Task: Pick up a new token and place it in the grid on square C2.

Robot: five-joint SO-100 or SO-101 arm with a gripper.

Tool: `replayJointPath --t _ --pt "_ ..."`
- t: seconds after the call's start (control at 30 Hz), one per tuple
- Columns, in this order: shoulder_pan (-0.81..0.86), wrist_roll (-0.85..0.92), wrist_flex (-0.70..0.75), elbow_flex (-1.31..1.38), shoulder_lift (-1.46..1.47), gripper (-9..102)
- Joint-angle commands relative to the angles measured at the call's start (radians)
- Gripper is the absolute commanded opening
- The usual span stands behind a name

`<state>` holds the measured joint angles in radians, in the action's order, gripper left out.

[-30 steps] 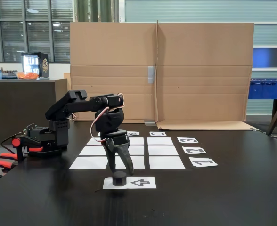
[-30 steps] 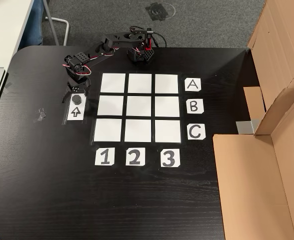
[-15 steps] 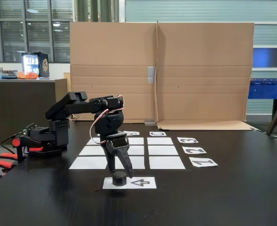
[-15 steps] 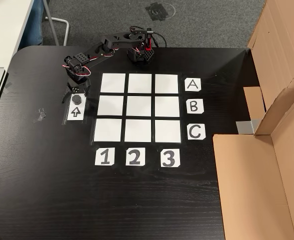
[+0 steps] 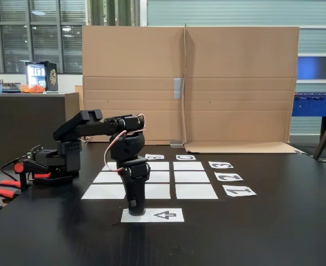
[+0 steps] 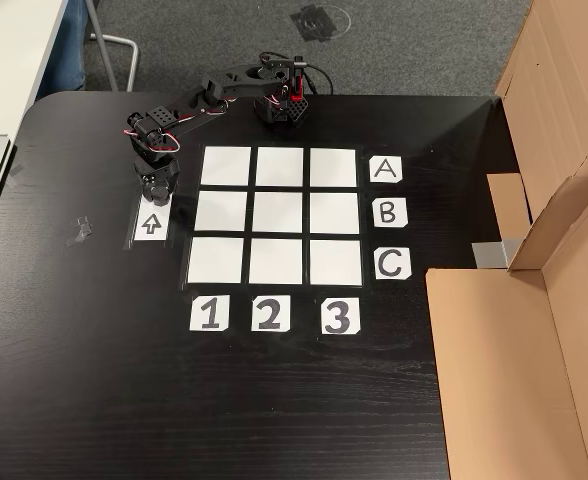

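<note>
The black worktop (image 6: 94,380) carries everything, with tall brown cardboard panels (image 5: 188,83) standing along its far edge in a fixed view and folded over the right edge (image 6: 519,340) in a fixed view from above. The grid (image 6: 278,216) of nine white cells lies near the middle, the A, B, C cards (image 6: 387,212) on its right side and the 1, 2, 3 cards (image 6: 268,315) along its near side as seen from above. Square C2 (image 6: 276,261) is bare. The arm's base (image 6: 279,103) sits by the far edge, beyond the grid — its links reach out over the worktop's left part, well clear of the cells. A single white arrow sheet (image 6: 152,218) lies left of the grid.

The tool (image 5: 135,209) points straight down onto the end of that sheet away from the arrow, its fingers partly closed. The token sits between the fingers as they close on it. From above the tool (image 6: 158,194) covers that same end of the sheet.
</note>
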<state>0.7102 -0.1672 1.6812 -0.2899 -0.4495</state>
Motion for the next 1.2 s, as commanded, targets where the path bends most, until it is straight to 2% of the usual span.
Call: replayJointPath --t 0.0,0.33,0.47,0.93,1.03,1.17 --pt "0.008 -0.008 -0.003 0.037 -0.009 -1" --pt "0.041 -0.008 -0.005 0.025 -0.078 -1" --pt "0.032 -0.003 -0.008 -0.069 -0.176 -1" --pt "-0.087 0.000 -0.014 -0.307 -0.488 -1" --pt "-0.138 -0.003 -0.106 -0.476 -0.601 -1" --pt "-0.201 -0.005 -0.110 -0.515 -0.629 -1"
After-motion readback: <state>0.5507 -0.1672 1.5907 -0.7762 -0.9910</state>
